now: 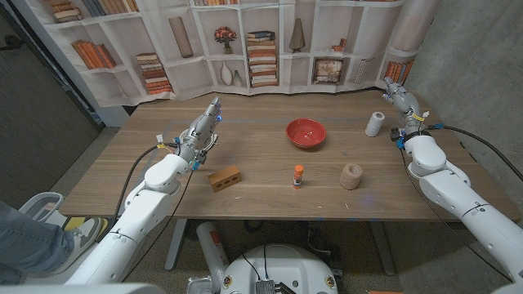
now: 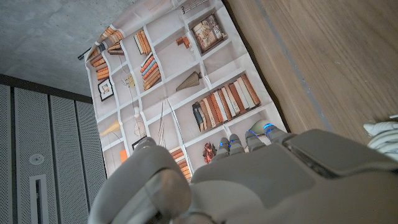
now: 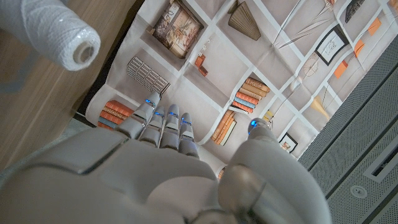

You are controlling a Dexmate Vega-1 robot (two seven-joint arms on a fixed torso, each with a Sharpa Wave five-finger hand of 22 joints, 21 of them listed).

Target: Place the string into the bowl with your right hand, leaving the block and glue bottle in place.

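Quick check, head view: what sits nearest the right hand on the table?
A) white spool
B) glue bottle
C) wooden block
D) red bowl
A: the white spool stands just beside the right hand near the table's far right, while the bowl, glue bottle and block lie further toward the middle and left.
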